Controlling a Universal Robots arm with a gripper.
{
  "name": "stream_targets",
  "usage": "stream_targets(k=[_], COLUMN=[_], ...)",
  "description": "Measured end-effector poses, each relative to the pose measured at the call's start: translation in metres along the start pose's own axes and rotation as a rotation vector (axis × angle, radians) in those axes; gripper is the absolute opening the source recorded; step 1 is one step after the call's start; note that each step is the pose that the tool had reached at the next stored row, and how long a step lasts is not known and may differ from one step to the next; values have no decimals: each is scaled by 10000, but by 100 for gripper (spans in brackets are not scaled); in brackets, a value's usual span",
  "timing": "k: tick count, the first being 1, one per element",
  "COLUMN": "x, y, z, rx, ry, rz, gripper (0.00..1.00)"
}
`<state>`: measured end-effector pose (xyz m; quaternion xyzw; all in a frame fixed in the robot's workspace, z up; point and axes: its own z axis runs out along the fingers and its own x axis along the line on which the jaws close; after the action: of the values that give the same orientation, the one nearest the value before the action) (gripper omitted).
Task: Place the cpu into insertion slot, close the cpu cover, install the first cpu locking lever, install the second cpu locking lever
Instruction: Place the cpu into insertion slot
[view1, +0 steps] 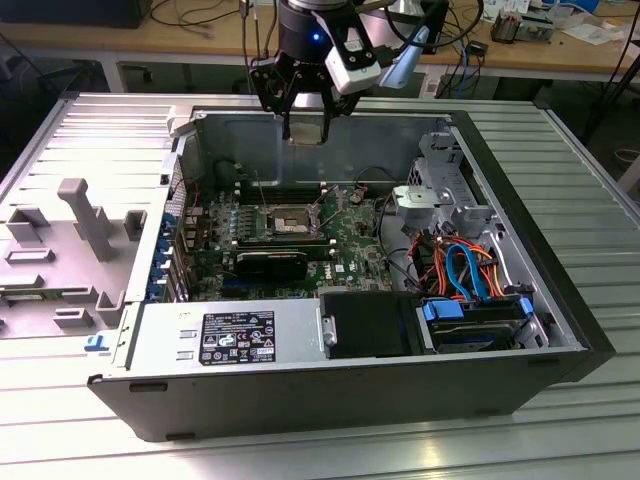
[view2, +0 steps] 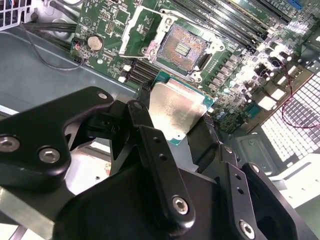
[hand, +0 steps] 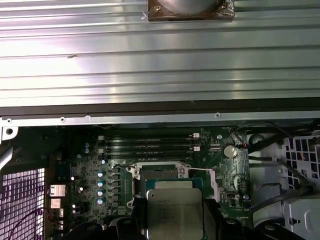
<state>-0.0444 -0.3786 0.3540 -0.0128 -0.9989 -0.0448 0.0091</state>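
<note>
You've got the open computer case (view1: 330, 400) lying on the ribbed metal table (view1: 590, 200), with the green board (view1: 355, 250) flat on its floor. Orange and blue cables (view1: 465, 265) bunch at the exterior view's right, well apart from the socket. Your gripper (view1: 305, 135) hangs over the case's far wall, fingers (view2: 145, 125) closed in on the cpu (view2: 177, 107) by two opposite edges, its silver face showing in both wrist views. Down on the board, a long black module (view1: 270, 262) lies just beside the insertion slot (view2: 182, 47), and the memory slots (hand: 150, 145) flank its other side. The slot's dark centre is bare, with the cpu cover (view2: 127, 32) swung open next to it. The cpu is up in the air, clear of the slot.
</note>
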Motion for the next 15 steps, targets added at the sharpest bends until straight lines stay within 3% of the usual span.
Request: stream_targets(k=[15], x=[10], y=[-26], z=[26], rx=[0], ry=[-1], rz=[1], gripper=[55])
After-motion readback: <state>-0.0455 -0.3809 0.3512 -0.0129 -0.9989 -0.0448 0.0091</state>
